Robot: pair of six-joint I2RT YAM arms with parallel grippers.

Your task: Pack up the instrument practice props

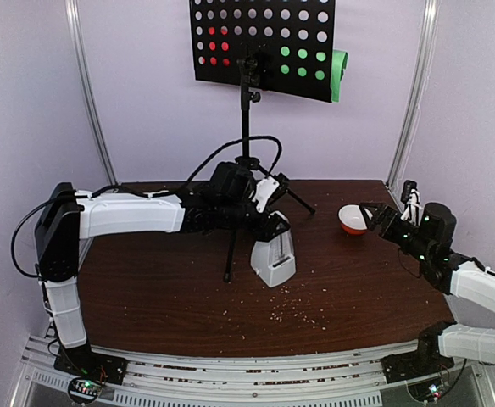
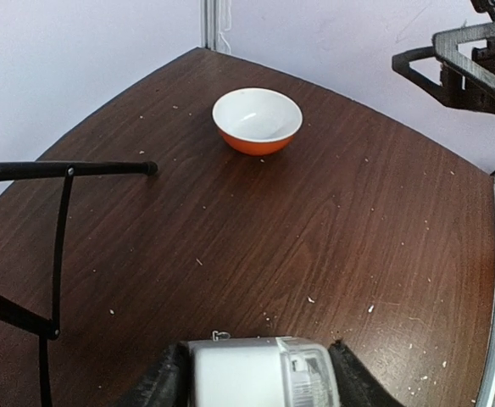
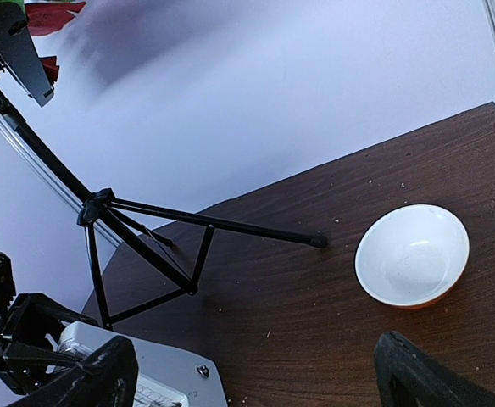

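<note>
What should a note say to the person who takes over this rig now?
Left hand: around the metronome, fingers at both sides; firm grip unclear.
Right hand: open, empty, near the bowl.
Stand: upright at the back, green sheet and red sheet on it.
Done: nothing packed yet.
To do: metronome, sheets, stand.

1. Soft, even, bright light fills all views, with no harsh glare.
2. In the right wrist view a blurred grey shadow smears the wall beside the music stand.
3. The left wrist view bows the counter edges.
4. The right claw, close to the lens, is dark and unfocused.
</note>
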